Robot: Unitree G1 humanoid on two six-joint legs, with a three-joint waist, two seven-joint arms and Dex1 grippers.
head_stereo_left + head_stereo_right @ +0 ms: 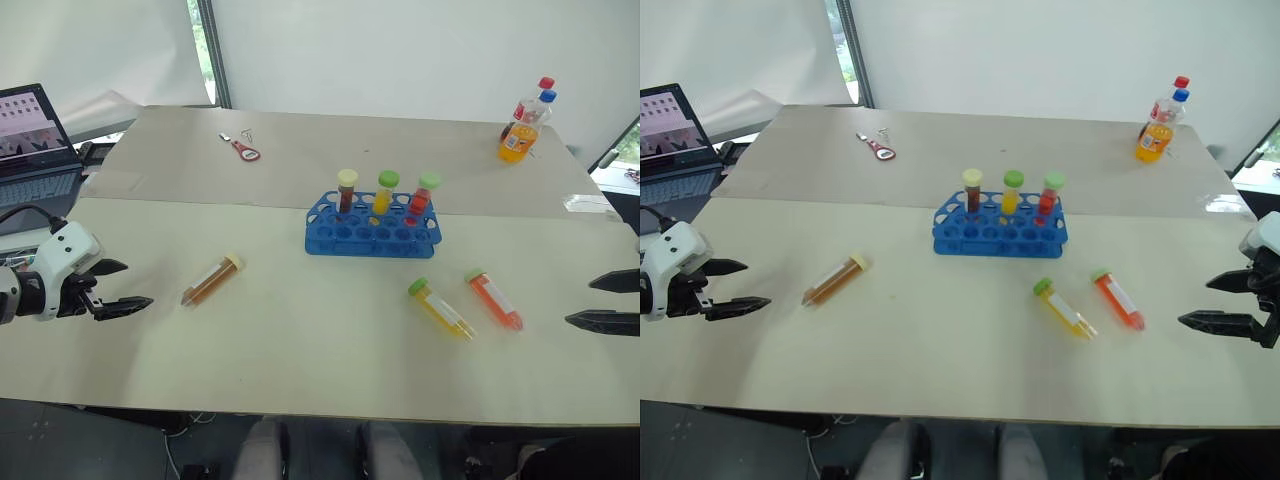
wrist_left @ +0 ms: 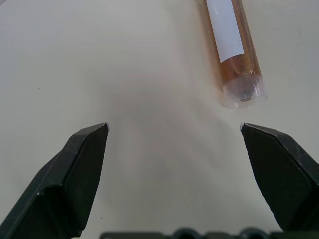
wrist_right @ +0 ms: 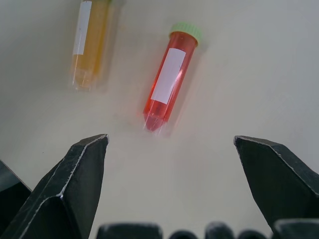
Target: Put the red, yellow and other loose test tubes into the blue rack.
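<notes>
Both tools, left (image 1: 125, 285) and right (image 1: 1210, 301), gape empty; brown tube (image 1: 211, 279), yellow tube (image 1: 440, 306) and red tube (image 1: 493, 298) lie loose near the rack (image 1: 372, 237)

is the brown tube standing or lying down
Lying down: the brown tube rests on its side on the table, apart from the blue rack.

A big pale table (image 1: 300, 170) stands before a white wall (image 1: 400, 50). Left of the table, a window (image 1: 203, 50) lets in daylight.
</notes>
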